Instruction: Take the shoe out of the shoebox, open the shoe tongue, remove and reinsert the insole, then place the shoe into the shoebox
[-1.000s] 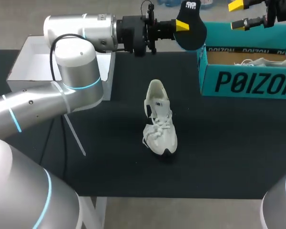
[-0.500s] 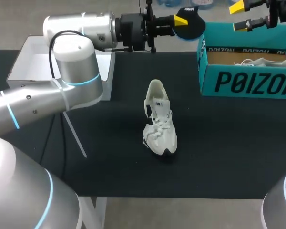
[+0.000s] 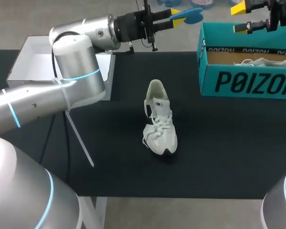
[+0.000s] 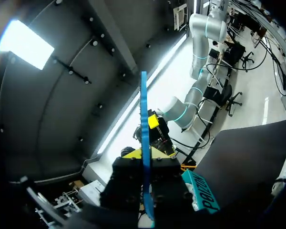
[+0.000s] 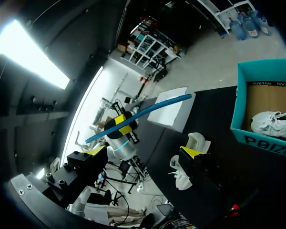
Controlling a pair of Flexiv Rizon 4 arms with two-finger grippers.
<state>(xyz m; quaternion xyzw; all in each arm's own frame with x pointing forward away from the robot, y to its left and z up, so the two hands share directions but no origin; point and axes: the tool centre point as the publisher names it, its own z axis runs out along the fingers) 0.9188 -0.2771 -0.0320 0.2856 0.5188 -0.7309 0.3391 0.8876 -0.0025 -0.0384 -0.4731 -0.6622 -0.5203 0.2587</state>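
Observation:
A white shoe (image 3: 158, 119) lies on the black table, toe towards the front edge; it also shows in the right wrist view (image 5: 186, 162). High over the table's back, my left gripper (image 3: 174, 20) is shut on the insole (image 3: 187, 14), which shows edge-on as a thin blue strip. The left wrist view has that insole (image 4: 144, 143) upright between my left gripper (image 4: 145, 157). My right gripper (image 3: 242, 17) hangs open above the teal shoebox (image 3: 248, 81), holding nothing. From the right wrist, the insole (image 5: 138, 114) hangs ahead of my right gripper (image 5: 143, 151).
A second white shoe (image 3: 264, 62) lies inside the shoebox at the back right. A white open box (image 3: 26, 71) sits at the back left, partly behind my left arm. The black mat (image 3: 219, 152) spreads around the shoe.
My left wrist has turned and lifted slightly, so the insole went from showing its broad dark face to edge-on blue. The right gripper and the shoe have stayed put.

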